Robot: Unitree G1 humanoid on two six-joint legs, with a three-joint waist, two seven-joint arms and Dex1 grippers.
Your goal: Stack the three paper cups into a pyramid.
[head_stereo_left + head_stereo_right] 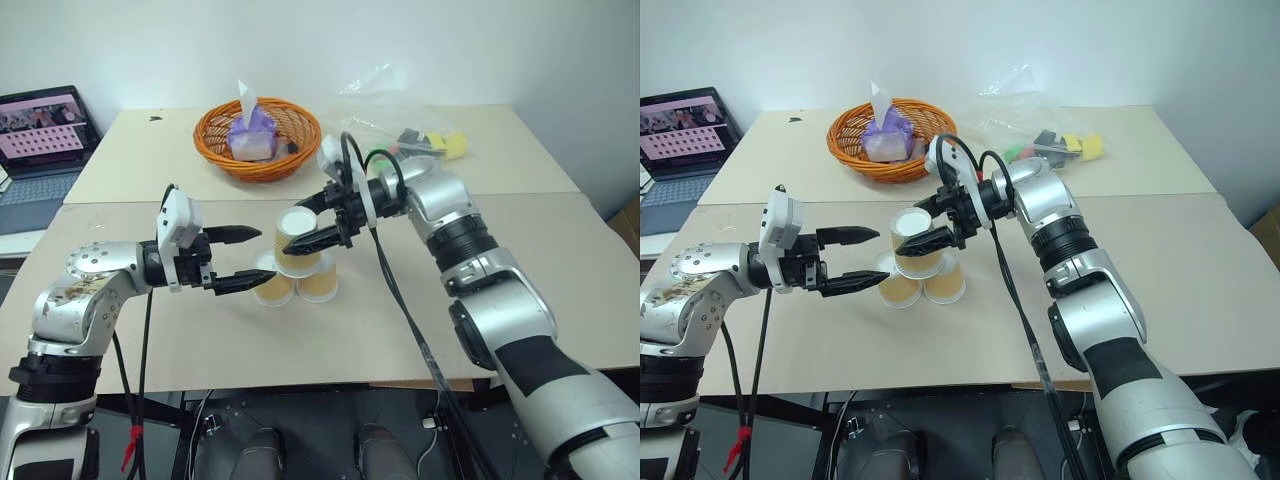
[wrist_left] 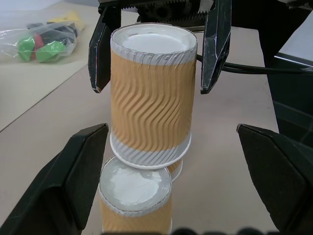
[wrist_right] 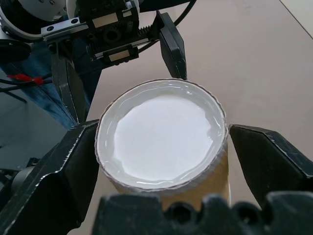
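Three tan-orange ribbed paper cups point(image 1: 296, 262) — stacked as pyramid on beige table point(image 1: 560, 260); right gripper point(image 1: 311, 227) spread around top cup; left gripper point(image 1: 240, 259) spread beside.

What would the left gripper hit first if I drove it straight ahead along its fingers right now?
Most likely the stacked cups: the left gripper is open and aims at them, with the top cup dead ahead and a base cup lower and nearer. The right gripper straddles the top cup just beyond.
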